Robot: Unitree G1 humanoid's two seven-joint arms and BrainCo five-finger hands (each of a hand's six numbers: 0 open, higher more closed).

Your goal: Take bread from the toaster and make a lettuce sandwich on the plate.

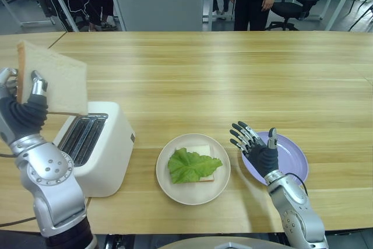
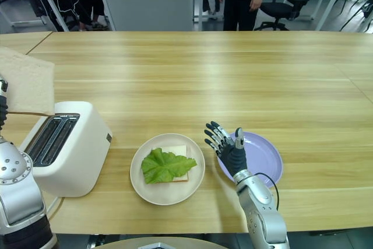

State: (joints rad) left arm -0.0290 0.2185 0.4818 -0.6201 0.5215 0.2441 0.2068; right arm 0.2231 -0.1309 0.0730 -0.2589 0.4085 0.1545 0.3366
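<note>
The left robot hand (image 1: 26, 109) is held up at the far left. Its fingers are clamped on the lower left part of a square slice of pale white bread (image 1: 55, 77). The slice is kept upright and slightly tilted, above the left end of a white rounded toaster (image 1: 111, 150).

The right robot hand (image 1: 256, 147) is raised at the near right, with its fingers spread apart and nothing held. It is seen over the left rim of a round lilac plate (image 1: 291, 158).

The toaster is set on the near left of the desk, with its two dark slots (image 1: 84, 135) turned upward. Just to its right, between it and the lilac plate, a round cream plate (image 1: 175, 188) is placed.

On the cream plate a second slice of bread (image 1: 204, 151) is laid flat. A crinkled green lettuce leaf (image 1: 189, 166) is spread over most of that slice, so that only its far and right edges are seen.

All of these are carried by a long light wooden desk (image 1: 233, 68).
</note>
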